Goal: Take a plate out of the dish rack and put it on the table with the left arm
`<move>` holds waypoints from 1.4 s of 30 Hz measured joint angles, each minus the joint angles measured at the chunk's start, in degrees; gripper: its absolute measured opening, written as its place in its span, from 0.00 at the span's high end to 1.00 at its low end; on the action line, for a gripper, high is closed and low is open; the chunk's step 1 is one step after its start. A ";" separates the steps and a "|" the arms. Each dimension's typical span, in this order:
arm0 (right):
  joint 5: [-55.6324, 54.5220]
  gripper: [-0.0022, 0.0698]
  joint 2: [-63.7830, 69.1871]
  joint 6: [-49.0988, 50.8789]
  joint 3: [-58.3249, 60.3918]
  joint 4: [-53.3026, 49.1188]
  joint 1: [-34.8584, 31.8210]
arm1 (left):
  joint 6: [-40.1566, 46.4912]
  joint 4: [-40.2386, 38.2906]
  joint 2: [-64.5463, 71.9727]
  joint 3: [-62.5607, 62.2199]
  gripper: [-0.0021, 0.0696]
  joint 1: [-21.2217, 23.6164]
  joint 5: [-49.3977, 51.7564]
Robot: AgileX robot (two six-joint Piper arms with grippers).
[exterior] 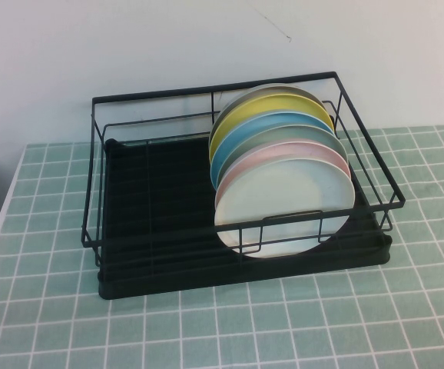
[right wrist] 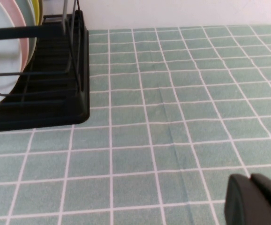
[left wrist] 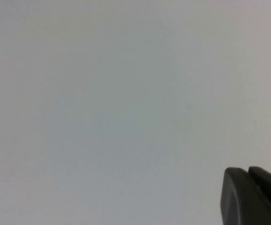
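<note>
The black wire dish rack stands on the green tiled table. Several plates stand on edge in its right half. The frontmost is the pale white plate, with a pink plate right behind it. Neither arm shows in the high view. My left gripper is shut and empty, its two fingertips together before a blank pale surface. My right gripper is shut and empty, low over the table to the right of the rack. The plate's edge shows there too.
Behind the pink plate stand grey-green, blue and yellow plates. The rack's left half holds no plates. A white wall rises behind the table. The table's left edge runs near the rack's left side. Bare tiles lie in front of and right of the rack.
</note>
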 joint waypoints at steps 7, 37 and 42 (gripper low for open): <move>0.00 0.97 0.00 0.00 0.00 0.00 0.00 | -8.43 6.83 -0.13 -1.26 0.98 0.00 -16.41; 0.00 0.97 0.00 0.00 0.00 0.00 0.00 | -58.44 93.89 28.96 -31.86 0.98 0.00 -0.12; 0.00 0.97 0.00 0.00 0.00 0.00 0.00 | -56.63 71.75 28.97 -35.57 0.98 0.00 15.38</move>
